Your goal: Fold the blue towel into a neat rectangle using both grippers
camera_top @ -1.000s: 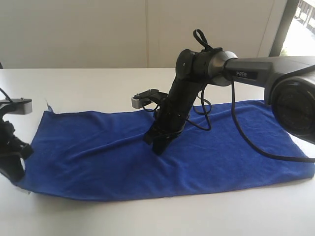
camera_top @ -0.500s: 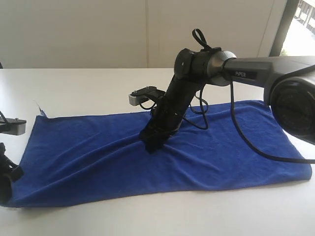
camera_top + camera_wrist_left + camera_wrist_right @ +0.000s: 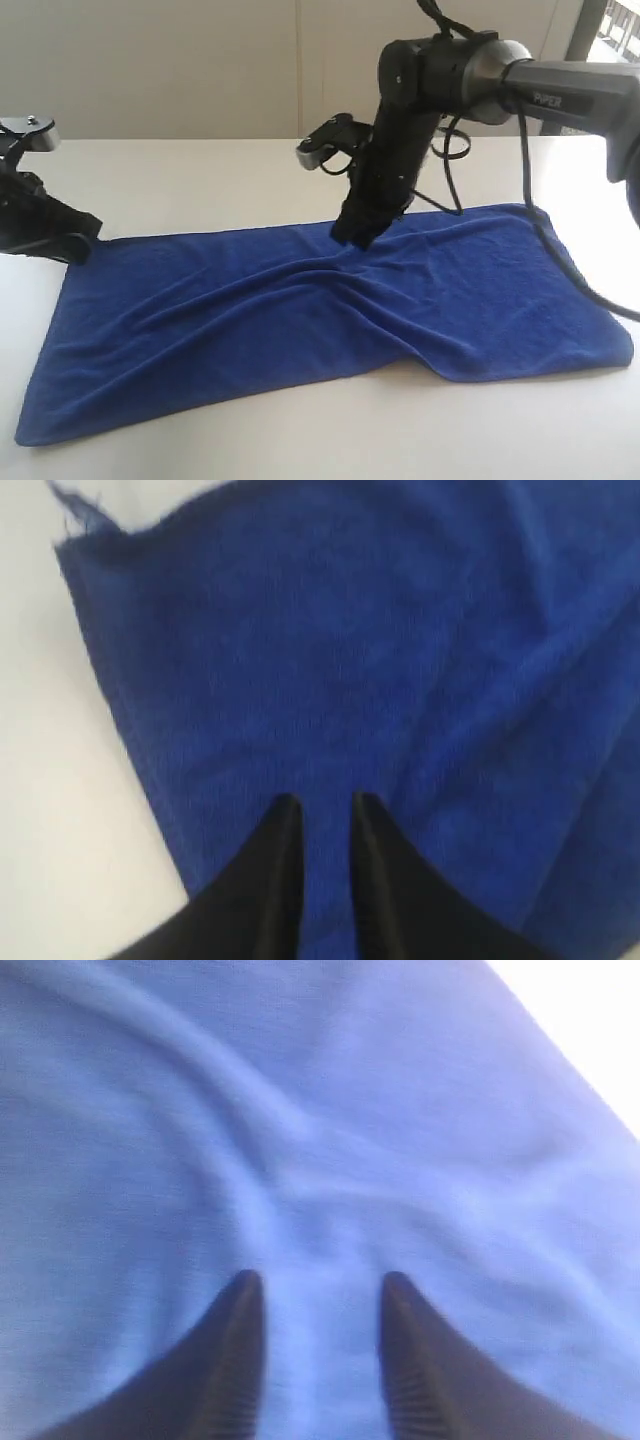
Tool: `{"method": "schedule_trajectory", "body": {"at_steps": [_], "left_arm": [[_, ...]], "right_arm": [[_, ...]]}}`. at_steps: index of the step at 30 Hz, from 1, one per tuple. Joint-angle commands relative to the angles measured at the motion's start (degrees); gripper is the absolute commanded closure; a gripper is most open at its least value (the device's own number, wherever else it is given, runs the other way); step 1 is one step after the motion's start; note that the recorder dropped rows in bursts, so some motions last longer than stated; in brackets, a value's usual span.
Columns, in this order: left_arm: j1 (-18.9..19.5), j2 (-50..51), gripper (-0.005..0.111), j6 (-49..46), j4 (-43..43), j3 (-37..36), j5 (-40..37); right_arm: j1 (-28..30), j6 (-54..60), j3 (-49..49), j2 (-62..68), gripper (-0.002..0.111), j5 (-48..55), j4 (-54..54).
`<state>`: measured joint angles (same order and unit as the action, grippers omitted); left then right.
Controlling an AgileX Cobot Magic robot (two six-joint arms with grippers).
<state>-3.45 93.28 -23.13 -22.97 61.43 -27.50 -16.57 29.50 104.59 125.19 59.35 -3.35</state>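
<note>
Left fingers (image 3: pixel 275 880) and right fingers (image 3: pixel 230 1360) now apart, farther back (blue towel (image 3: pixel 300 310) free)

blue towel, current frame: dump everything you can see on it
The blue towel is a deep-blue, fuzzy cloth, lying spread as a long rectangle on the white table. Creases fan out from its mid far edge, where the open right gripper stands. The left gripper, open, sits by its frayed far-left corner. Contact unclear.

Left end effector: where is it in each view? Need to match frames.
Exterior view: the left end effector sits at the far left edge, by the far-left corner of the blue towel.
Left wrist view: its two black fingers show at the picture's lower middle, over the towel.
Right wrist view: not in it.
Shared landmark: the towel, in all three.
</note>
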Motion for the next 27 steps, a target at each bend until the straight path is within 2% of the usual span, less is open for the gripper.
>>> {"method": "schedule_trajectory", "body": {"at_steps": [1,5,7,16,27], "left_arm": [[-0.7,8.4,0.107,-6.2,-4.4,1.8,3.1],[-0.7,16.4,0.107,-6.2,-4.4,8.3,3.9],[-0.7,18.5,0.107,-7.1,-4.4,10.8,3.9],[-0.7,24.2,0.107,-7.3,-3.6,16.4,3.9],[-0.7,26.3,0.107,-9.3,-2.8,16.6,7.5]], "right_arm": [[10.7,-4.3,0.0,0.6,0.108,-7.3,3.7],[23.8,-2.5,2.0,5.4,0.108,-8.9,-6.4],[26.3,0.2,2.7,7.6,0.108,-8.6,-7.6],[27.9,-0.7,4.2,10.1,0.108,-21.0,-4.5],[28.0,-1.2,5.6,14.9,0.108,-21.1,1.5]]}}
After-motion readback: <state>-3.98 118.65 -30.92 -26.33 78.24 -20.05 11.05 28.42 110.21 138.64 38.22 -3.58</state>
